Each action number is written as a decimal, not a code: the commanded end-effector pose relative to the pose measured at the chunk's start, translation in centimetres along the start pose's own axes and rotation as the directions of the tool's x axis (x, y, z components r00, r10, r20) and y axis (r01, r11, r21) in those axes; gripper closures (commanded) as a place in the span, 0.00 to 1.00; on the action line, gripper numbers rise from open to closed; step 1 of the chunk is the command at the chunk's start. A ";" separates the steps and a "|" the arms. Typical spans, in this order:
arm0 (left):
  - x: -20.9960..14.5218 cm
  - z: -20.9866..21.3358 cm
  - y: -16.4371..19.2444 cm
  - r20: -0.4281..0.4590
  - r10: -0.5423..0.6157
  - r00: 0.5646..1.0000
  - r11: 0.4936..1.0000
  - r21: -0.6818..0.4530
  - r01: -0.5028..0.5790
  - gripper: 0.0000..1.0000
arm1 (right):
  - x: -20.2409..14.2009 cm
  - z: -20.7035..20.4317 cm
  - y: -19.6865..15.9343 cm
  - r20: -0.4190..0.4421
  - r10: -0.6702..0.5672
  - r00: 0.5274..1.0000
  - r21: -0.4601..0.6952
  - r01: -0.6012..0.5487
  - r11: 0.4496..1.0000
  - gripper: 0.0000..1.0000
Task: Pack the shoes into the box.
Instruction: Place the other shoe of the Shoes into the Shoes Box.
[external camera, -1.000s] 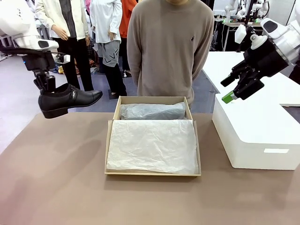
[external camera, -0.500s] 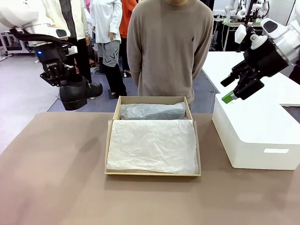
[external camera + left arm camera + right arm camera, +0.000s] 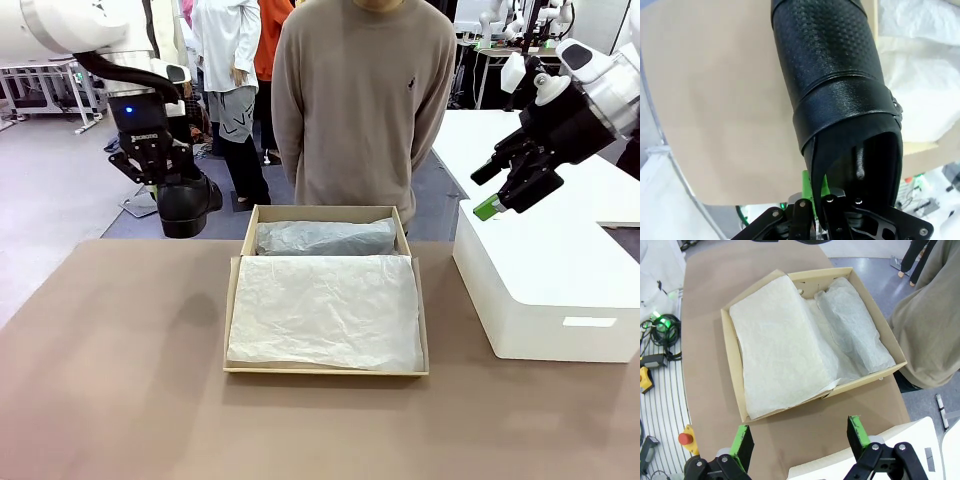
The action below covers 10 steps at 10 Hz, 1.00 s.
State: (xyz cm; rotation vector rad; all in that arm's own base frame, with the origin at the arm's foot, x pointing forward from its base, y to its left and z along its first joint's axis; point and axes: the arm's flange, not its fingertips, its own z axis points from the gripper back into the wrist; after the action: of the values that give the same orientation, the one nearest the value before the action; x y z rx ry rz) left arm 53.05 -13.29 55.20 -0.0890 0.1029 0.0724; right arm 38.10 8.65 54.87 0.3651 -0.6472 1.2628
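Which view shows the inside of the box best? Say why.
The right wrist view: it looks down into the box, showing the tissue sheet and a wrapped bundle. The front view sees it at a lower angle; the left wrist view catches a corner behind the shoe.

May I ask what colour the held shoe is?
Black; the shoe shows best in the left wrist view.
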 end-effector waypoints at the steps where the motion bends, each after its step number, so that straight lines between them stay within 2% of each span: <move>1: -0.8 0.9 0.7 0.038 -0.006 0.999 1.000 -0.006 0.006 1.00 | 0.0 0.0 -0.2 0.030 0.022 0.999 0.010 -0.022 1.000 0.00; 2: 0.0 0.0 0.0 0.000 0.000 1.000 1.000 0.000 0.000 1.00 | 0.0 0.0 -0.2 0.030 0.022 0.999 0.010 -0.022 1.000 0.00; 8: 0.3 -0.5 -0.1 -0.005 0.008 1.000 1.000 0.004 -0.008 1.00 | 0.0 0.0 -0.2 0.030 0.022 0.999 0.010 -0.022 1.000 0.00; 10: -0.6 0.3 -2.8 0.049 0.237 0.970 0.971 0.011 -0.238 1.00 | 0.0 0.0 -0.2 0.030 0.022 0.999 0.010 -0.022 1.000 0.00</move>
State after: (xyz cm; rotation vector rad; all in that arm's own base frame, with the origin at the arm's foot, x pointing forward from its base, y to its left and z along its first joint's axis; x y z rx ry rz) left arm 53.15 -14.46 54.91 -0.0811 0.0981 0.1911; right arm 38.10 8.65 54.87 0.3651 -0.6472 1.2628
